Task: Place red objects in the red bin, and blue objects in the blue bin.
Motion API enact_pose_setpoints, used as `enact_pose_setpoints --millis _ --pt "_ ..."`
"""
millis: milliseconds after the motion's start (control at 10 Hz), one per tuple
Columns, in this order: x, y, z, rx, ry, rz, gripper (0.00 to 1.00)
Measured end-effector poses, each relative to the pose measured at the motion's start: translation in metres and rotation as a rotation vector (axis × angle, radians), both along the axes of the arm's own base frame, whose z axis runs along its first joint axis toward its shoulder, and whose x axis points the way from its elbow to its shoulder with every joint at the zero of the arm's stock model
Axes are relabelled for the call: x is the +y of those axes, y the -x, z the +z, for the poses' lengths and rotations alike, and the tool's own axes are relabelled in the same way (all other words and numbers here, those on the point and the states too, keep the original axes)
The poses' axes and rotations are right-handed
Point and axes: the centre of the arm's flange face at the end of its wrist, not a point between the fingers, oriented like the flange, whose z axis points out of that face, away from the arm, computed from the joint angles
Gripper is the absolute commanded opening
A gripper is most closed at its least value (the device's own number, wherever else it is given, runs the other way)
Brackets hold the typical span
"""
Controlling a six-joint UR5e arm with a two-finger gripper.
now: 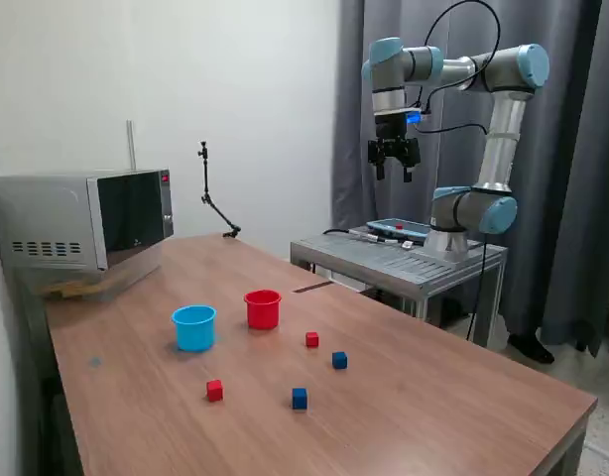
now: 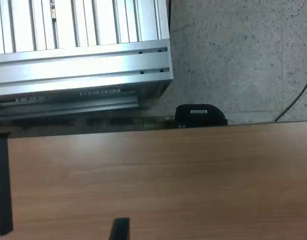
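In the exterior view, a red cup (image 1: 263, 308) and a light blue cup (image 1: 194, 327) stand side by side on the wooden table (image 1: 433, 397). Two tiny red cubes lie apart on the table, one (image 1: 312, 339) near the red cup and one (image 1: 215, 390) nearer the front. Two dark blue cubes (image 1: 339, 360) (image 1: 300, 398) lie near them. My gripper (image 1: 394, 164) hangs high above the table's far edge, open and empty, far from all of them. The wrist view shows bare table and the tips of my fingers (image 2: 121, 229); no cups or cubes appear there.
A microwave (image 1: 81, 223) stands at the exterior view's left end of the table. A thin black stand (image 1: 213, 198) rises at the back edge. The arm's aluminium base frame (image 1: 399, 260) (image 2: 83, 65) sits beside the table. A black box (image 2: 198, 115) lies on the floor.
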Motion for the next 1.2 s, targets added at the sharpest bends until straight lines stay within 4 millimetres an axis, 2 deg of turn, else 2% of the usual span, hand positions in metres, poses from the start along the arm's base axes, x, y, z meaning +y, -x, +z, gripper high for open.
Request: enact_pose_setpoints --millis 1200 --pt "0.0023 0.0036 0.0076 0.022 -0.009 0.029 1.0"
